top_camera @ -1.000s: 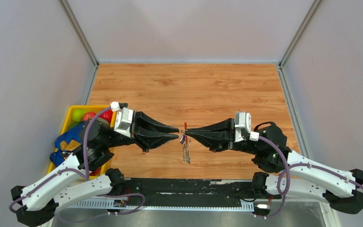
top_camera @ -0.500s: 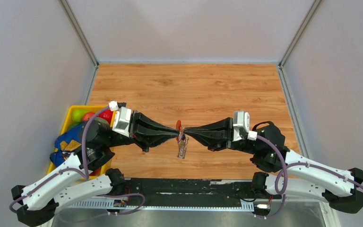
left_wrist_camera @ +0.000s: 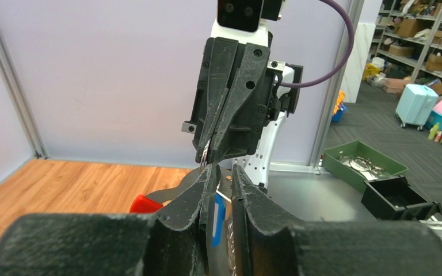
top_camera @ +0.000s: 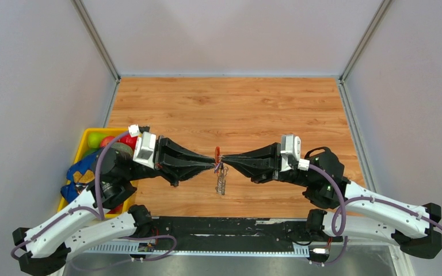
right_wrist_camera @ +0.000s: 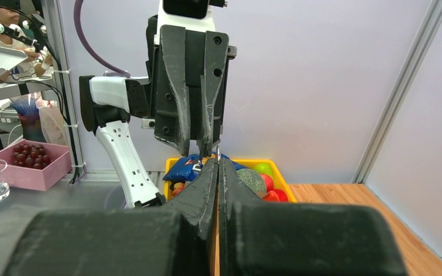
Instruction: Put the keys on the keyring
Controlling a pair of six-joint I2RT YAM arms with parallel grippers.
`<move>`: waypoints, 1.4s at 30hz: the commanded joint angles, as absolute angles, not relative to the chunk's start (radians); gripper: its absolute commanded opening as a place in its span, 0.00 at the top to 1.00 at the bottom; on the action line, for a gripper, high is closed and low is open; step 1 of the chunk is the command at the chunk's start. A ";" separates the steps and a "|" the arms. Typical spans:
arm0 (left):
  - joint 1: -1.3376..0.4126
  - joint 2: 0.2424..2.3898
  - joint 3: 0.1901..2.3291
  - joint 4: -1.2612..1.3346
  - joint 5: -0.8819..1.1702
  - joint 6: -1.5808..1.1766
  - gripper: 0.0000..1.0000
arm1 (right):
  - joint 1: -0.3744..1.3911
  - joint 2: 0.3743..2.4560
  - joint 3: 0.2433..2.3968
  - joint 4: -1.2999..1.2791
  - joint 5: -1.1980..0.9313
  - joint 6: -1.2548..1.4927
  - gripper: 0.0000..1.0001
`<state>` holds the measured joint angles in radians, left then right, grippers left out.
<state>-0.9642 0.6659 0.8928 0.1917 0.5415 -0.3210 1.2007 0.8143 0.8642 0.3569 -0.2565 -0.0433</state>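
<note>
You have both grippers nose to nose above the middle of the table [top_camera: 236, 109], and everything the task needs hangs at that meeting point. The keyring [top_camera: 221, 184] dangles from it, its red loop [top_camera: 217, 152] standing up just behind the tips and its glittery piece hanging down toward the wood. The keys [left_wrist_camera: 218, 213] are right beside it: in the left wrist view their blue tag shows through the gap between the left fingers, with the glitter below it. Your right gripper [top_camera: 225, 163] is pinched tight on a thin silvery piece [left_wrist_camera: 207, 154], and I cannot tell whether that is a key or part of the ring. Your left gripper [top_camera: 213, 166] has its fingers drawn close. A narrow gap shows in its own view, and its tips look a little apart from the right wrist too, but I cannot tell whether it clamps anything. As I judge it, lifting the parts and bringing them together is done and the threading is the step in hand. Whether any key already sits on the red loop is too small to make out, so treat that as not yet done.
</note>
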 commanded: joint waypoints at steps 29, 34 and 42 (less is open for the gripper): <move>-0.963 0.676 0.893 0.236 0.529 -0.313 0.82 | 1.201 0.824 0.896 0.438 -0.303 -0.043 1.00; -0.962 0.675 0.891 0.232 0.531 -0.313 0.86 | 1.202 0.831 0.899 0.444 -0.305 -0.045 1.00; -0.962 0.675 0.884 0.229 0.522 -0.309 0.79 | 1.201 0.838 0.908 0.451 -0.313 -0.046 1.00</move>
<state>-0.9642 0.6716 0.8921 0.2035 0.5144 -0.3092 1.2007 0.8356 0.8650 0.3805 -0.2977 -0.0460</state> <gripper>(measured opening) 0.185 0.005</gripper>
